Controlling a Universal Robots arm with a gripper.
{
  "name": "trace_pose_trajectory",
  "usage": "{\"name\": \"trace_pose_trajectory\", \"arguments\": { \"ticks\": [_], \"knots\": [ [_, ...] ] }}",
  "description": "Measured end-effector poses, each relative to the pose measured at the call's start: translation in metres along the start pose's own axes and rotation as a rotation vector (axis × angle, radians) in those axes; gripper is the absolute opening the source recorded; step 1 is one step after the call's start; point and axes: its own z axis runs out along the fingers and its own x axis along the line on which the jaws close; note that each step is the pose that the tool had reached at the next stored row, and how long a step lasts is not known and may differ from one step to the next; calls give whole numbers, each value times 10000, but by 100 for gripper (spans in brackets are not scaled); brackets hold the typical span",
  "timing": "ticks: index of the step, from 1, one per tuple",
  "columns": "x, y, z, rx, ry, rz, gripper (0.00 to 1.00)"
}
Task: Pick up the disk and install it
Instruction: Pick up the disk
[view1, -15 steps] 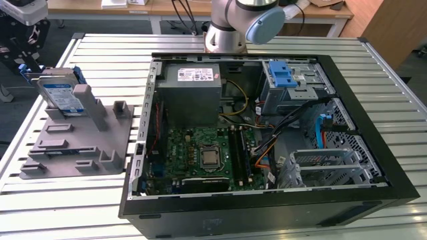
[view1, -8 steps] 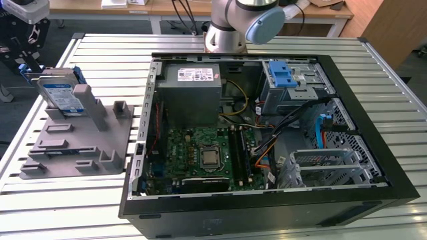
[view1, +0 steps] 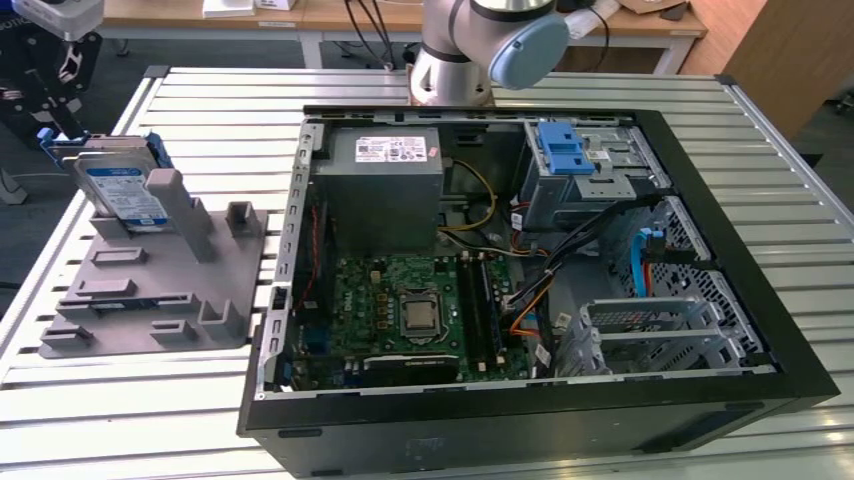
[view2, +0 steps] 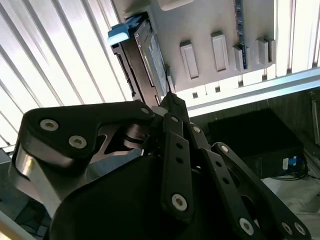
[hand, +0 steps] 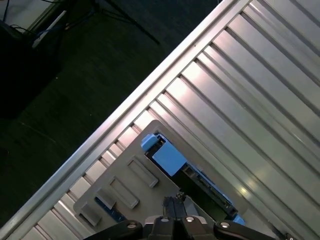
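Claw (view1: 60, 105): black, at the far left of the exterior view, over the table's corner. It is clenched, with its two sides drawn together at the tip and nothing between them, as seen in the first wrist view (hand: 175, 202) and the second wrist view (view2: 169, 99).
Disk (view1: 118, 190): directly beneath the claw, standing on edge in the holder. It is silver with a white-and-blue label and blue side rails. In both wrist views (hand: 170, 159) (view2: 150, 55) the claw's tip lies just over its upper edge; whether they touch cannot be told.
Holder (view1: 147, 290): a grey block with raised tabs and slots. It lies below the claw and spreads away from it toward the exterior view's right.
Table (view1: 200, 110): ribbed aluminium slats under the claw and under everything else listed.
Computer case (view1: 747, 250): black, lying open, well apart from the claw on the exterior view's right.
Power supply (view1: 387, 165): a grey box with a white sticker, in the part of the case nearer the claw.
Motherboard (view1: 414, 310): green, on the case floor, farther from the claw than the power supply.
Arm (view1: 454, 60): its base stands behind the case, well to the claw's right in the exterior view.
Drive cage (view1: 574, 150): metal with a blue latch, in the case corner well apart from the claw.
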Motion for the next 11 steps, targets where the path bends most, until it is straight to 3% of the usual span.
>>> {"name": "trace_pose_trajectory", "arguments": {
  "ticks": [11],
  "knots": [
    [0, 0, 27, 9, 80, -1996, 11]
  ]
}}
